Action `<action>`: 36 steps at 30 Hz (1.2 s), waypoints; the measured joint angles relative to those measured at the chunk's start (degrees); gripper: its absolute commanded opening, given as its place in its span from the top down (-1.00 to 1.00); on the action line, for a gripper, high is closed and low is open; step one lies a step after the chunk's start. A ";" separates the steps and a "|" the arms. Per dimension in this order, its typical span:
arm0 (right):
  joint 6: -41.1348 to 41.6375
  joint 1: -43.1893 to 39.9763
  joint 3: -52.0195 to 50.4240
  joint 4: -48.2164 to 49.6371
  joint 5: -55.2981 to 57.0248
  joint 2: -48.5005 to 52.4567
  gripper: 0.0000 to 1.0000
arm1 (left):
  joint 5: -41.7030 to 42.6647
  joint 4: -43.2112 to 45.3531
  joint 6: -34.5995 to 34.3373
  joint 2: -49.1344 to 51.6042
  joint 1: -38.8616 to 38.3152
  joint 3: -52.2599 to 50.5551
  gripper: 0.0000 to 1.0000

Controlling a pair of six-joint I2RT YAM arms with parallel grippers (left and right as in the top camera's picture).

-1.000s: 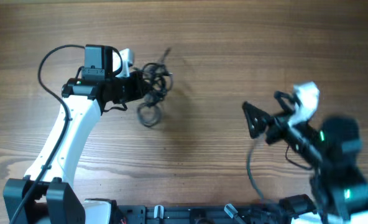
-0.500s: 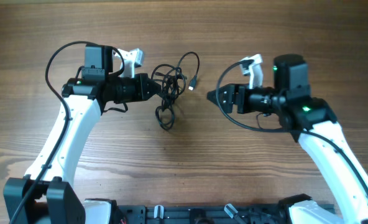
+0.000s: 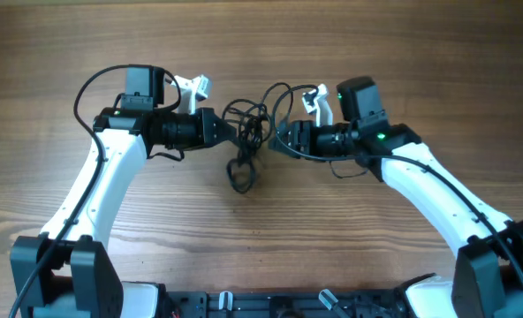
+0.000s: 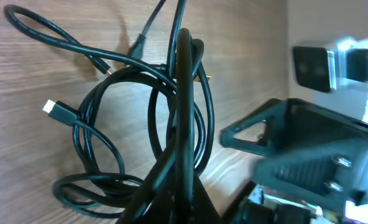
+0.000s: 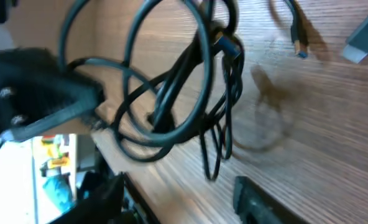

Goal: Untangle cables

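Overhead: cables (image 3: 246,134) bunched at centre, between the two grippers. Left gripper (image 3: 224,132) is clamped on their left side; right gripper (image 3: 277,139) sits just right of them.
Left wrist: cables (image 4: 184,112) run down into the closed jaws.
Right wrist: fingers (image 5: 252,199) stand apart, cables (image 5: 175,87) just ahead.

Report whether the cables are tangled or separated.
Tangled: the cables form one bundle of interlocked loops, pinched in the left gripper.

**Brown wood-grain tabletop (image 3: 376,53), one tangle of thin black cables (image 3: 246,132)**

The tangle sits just 12 o'clock of the tabletop's centre, one loop trailing toward 6 o'clock. How much of it touches the wood is unclear.
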 measured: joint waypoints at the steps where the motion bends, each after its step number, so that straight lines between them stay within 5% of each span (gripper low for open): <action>1: 0.83 0.09 0.00 0.07 0.44 0.04 0.26 | 0.83 -0.17 0.00 0.00 0.00 0.00 0.92; 9: 8.07 0.63 0.00 4.31 10.36 0.33 0.30 | 7.19 -0.50 -0.02 0.00 0.00 0.00 0.92; 21: 16.81 0.63 0.00 4.00 6.25 0.33 0.45 | 10.54 -0.50 -0.02 0.00 0.00 -0.02 0.92; 29: 19.04 0.63 0.00 4.00 3.89 0.33 0.88 | 10.82 -0.52 -0.02 0.02 0.00 0.00 0.92; 36: 17.59 0.66 0.00 4.00 5.99 0.33 0.92 | 10.54 -0.55 -0.02 0.00 -0.02 0.00 0.92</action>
